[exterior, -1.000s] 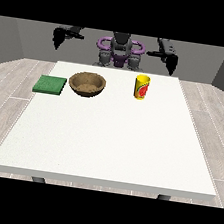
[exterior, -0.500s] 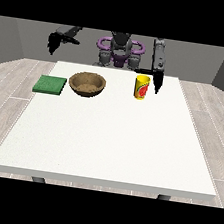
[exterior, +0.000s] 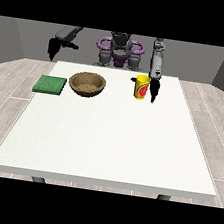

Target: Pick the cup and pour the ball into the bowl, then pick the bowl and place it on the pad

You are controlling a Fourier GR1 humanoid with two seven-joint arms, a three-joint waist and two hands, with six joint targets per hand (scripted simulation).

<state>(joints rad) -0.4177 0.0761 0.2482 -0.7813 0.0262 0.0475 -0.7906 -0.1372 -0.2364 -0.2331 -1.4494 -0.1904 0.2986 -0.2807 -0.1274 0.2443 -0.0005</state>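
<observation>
The hand at the view's right [exterior: 154, 91] hangs down from its grey forearm, just beside the yellow cup [exterior: 141, 87], on the side of the cup toward the view's right. Its black fingers point down to the table [exterior: 109, 144] and look rather straight, not curled; they hold nothing. Whether the hand already touches the cup I cannot tell, the two are very close in this view.

The hand at the view's left [exterior: 52, 49] is up in the air, beyond the far left corner of the table, and it hangs downward from a bent arm. It holds nothing, and how its fingers lie I cannot tell.

The cup stands upright on the far part of the table, a little to the right of the middle. The ball is not visible from here. The brown bowl [exterior: 88, 84] sits to the left of the cup, well apart from it, and the green pad [exterior: 50, 84] lies flat just beside the bowl, near the left edge of the table.

Compared with half a second ago, the hand at the view's right has come lower and now reaches down along the cup, while before it was higher, about at the cup's top. The other hand still hangs down. Cup, bowl and pad are in the same places.
</observation>
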